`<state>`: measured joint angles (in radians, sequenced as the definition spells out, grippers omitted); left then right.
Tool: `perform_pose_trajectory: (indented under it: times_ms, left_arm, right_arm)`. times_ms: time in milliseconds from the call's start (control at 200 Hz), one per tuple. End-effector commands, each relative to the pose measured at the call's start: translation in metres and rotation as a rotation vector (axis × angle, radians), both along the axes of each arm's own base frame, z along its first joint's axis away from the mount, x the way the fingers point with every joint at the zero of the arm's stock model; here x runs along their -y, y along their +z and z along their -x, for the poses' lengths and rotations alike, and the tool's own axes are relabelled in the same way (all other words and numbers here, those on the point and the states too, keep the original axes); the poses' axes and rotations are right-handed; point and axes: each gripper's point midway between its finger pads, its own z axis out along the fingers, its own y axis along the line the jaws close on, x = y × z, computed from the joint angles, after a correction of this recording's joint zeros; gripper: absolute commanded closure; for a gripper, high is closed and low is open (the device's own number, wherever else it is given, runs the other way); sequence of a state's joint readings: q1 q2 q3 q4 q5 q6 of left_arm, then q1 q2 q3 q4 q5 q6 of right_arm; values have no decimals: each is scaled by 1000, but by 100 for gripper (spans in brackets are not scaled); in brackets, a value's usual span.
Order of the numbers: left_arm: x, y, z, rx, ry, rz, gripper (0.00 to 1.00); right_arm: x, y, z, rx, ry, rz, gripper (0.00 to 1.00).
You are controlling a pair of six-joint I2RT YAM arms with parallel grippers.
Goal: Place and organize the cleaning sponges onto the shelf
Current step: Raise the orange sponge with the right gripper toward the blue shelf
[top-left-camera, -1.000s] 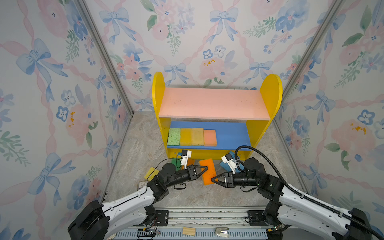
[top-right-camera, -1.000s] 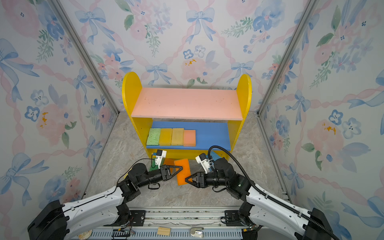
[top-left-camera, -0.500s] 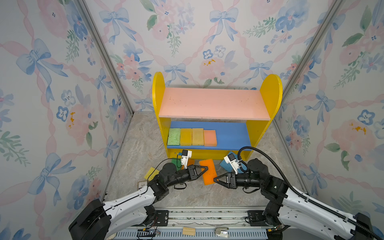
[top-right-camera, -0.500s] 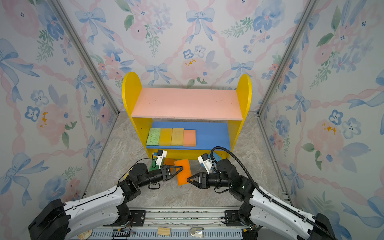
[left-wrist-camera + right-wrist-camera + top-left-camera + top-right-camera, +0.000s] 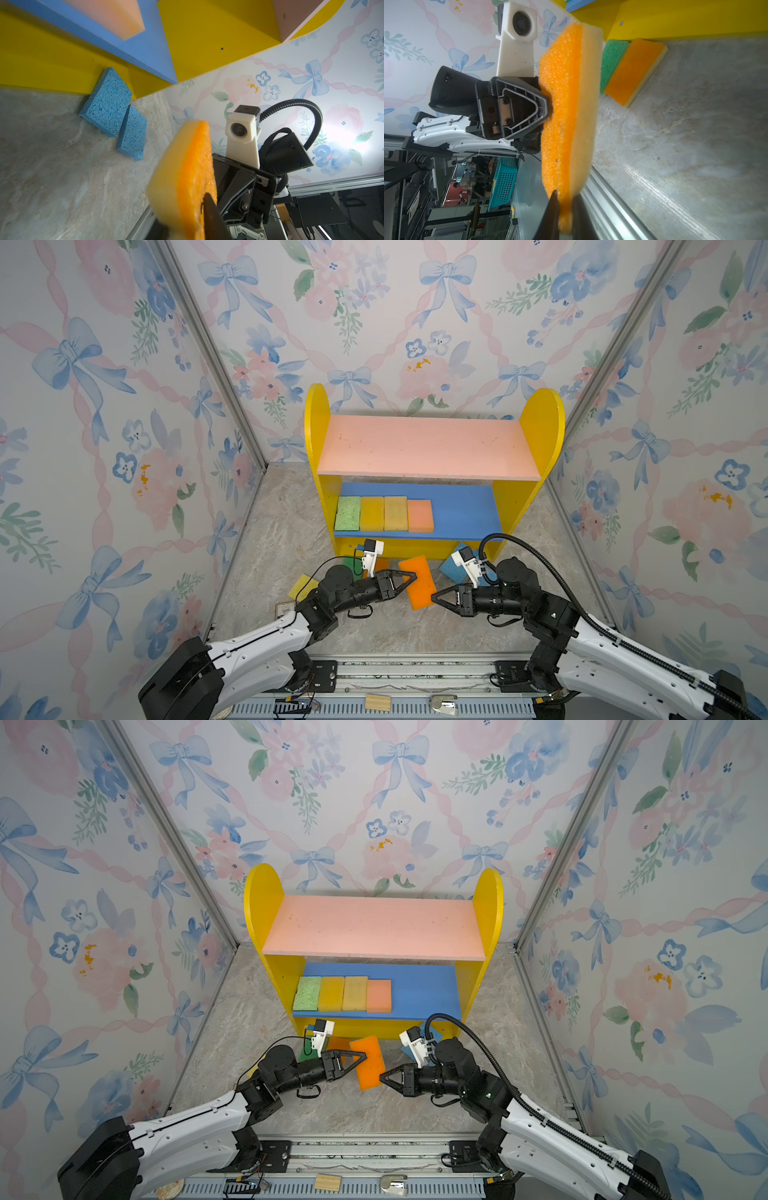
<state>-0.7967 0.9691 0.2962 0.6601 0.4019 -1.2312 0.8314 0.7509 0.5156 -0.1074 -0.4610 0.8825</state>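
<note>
An orange sponge (image 5: 417, 583) (image 5: 368, 1060) with a yellow underside hangs roughly flat above the floor between both arms. My right gripper (image 5: 434, 596) (image 5: 564, 195) is shut on its near edge, and squeezes the foam thin. My left gripper (image 5: 413, 574) (image 5: 182, 212) stands open about the sponge's thickness; one finger still dents the orange face. The shelf (image 5: 540, 427) stands behind. On its blue lower board (image 5: 465, 510) a green sponge (image 5: 348, 513), two yellow ones and a peach one (image 5: 420, 515) lie in a row.
Two blue sponges (image 5: 107, 101) (image 5: 132, 133) lie on the floor by the shelf's right foot. A green sponge (image 5: 612, 60) and an orange one (image 5: 635, 70) lie near its left foot, with a yellow one (image 5: 303, 587) beyond. The metal rail (image 5: 415, 672) carries a wooden block (image 5: 378, 702).
My right gripper has closed on the orange sponge's near edge. My left gripper's jaws have loosened from their tight grip on it. The sponge has stayed in place.
</note>
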Motion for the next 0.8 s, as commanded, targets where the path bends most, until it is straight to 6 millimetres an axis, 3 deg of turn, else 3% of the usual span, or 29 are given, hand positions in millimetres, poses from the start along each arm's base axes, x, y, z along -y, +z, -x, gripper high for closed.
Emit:
perform_pose_trajectory:
  times_ms: [0,210,375,610,640,665,795]
  left_arm:
    - [-8,-10,2,14,1,-31,47]
    - [-33,-33,-6,-8,74,-169,3]
    - [-72,-26,-25,73,211,-426,2]
    - [-124,16,-56,215,378,-656,2]
    - [-131,14,-60,211,398,-684,2]
    - [-135,28,-66,233,426,-684,2]
    - [-155,27,-84,229,472,-757,2]
  right_arm:
    - [20,-7,-14,5,-106,57,87]
    - [70,-28,-33,-7,-326,240,87]
    - [96,-32,-39,22,-421,381,87]
    - [91,0,-47,118,-415,447,87]
    - [91,4,-49,131,-415,458,87]
    - [90,7,-51,139,-414,469,87]
    - [92,24,-59,188,-428,509,87]
